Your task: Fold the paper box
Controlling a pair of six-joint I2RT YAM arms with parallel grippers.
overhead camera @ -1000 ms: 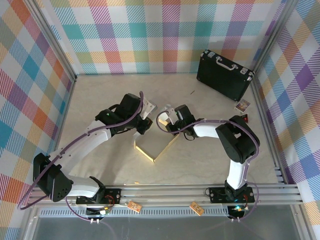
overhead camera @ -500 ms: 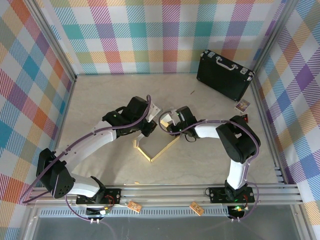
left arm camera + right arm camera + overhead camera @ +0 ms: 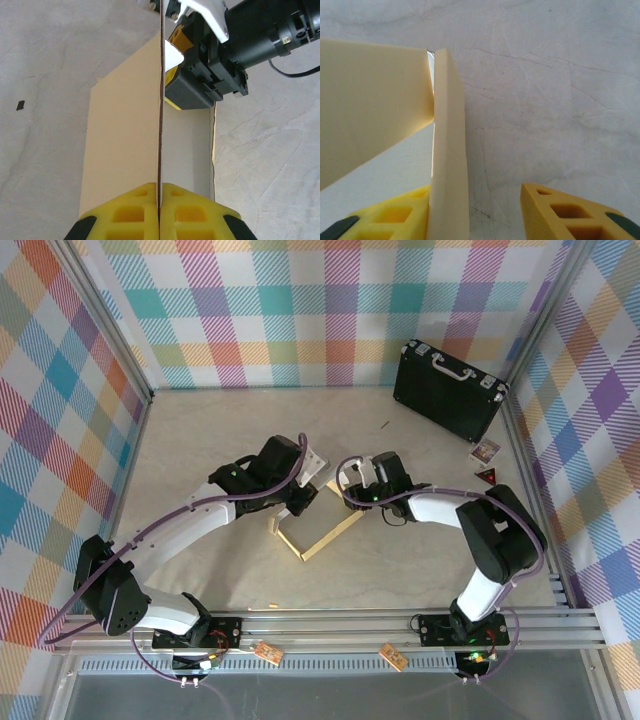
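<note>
One black case stands in the tabletop's far right corner. One paper box sits mid-tabletop, its long wall running near-left to far-right. Of my two grippers, the left gripper pinches an upright panel and the right gripper straddles a box wall with open fingers.

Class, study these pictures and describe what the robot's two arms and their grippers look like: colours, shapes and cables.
The left arm and right arm have white rounded links joined by bulky black joint housings, each trailed by a looping purple cable. The left gripper and right gripper carry blocky yellow fingers with moulded rectangular recesses.
</note>
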